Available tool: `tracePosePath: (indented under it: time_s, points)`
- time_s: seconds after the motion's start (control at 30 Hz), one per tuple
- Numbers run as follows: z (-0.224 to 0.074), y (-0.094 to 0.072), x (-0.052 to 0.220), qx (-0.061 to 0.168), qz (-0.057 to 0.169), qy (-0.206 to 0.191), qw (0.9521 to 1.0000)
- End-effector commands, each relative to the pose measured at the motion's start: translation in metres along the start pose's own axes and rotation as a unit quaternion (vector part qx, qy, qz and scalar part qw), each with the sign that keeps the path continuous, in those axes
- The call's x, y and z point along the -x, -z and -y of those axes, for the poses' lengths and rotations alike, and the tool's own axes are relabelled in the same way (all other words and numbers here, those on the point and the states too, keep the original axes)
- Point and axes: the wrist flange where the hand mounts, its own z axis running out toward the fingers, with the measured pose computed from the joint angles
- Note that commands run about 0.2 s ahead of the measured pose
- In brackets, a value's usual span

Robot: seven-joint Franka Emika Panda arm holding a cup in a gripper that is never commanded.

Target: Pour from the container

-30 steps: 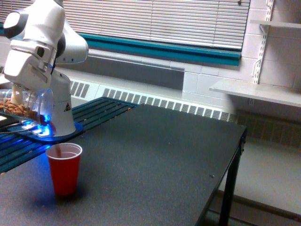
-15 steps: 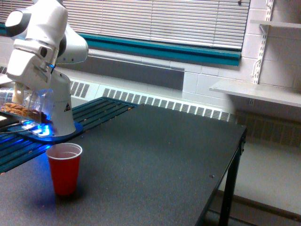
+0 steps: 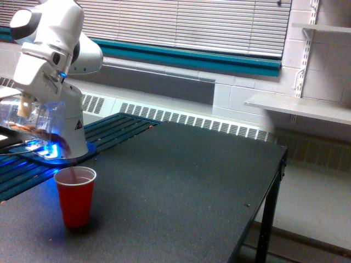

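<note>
While the container (image 3: 33, 121) lay tipped nearly on its side above the bench's (image 3: 181, 186) left side, as the exterior view has it, a thin brown stream ran from its lowered mouth toward the red cup (image 3: 75, 195) standing below. Brown crumbly pieces showed through the clear wall, lying along the low side. The tool (image 3: 24, 107) sat at the top of the container under the white wrist, and it appeared clamped on the container, though the fingers themselves were too blurred and too hidden to make out singly. The cup stood upright, near the bench's left side and apart from the robot's white base (image 3: 71, 134), whose blue light glowed on the dark slatted surface (image 3: 118, 129) beyond. Judged as mid-pour: material leaving the container, cup not visibly full. Risks noted. The mouth hung toward the cup's left rim rather than over its centre, so a steeper tilt could throw pieces past the rim onto the bench. Crumbly contents tend to hold and then let go in a lump; a sudden slide could overshoot or tip the light cup. A few orange specks lay on the bench left of the cup, possibly spill, too small to tell. The cup's nearness to the slatted surface left little margin if it were knocked.
</note>
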Motion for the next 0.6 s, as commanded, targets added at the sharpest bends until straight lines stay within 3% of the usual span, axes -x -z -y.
tracePosePath:
  time_s: [0.03, 0.6]
  points:
    - [0.0004, 0.0074, -0.0067, 0.006, -0.005, 0.010, 0.9999]
    - [0.0030, 0.0099, -0.0048, 0.011, 0.000, 0.011, 0.9999]
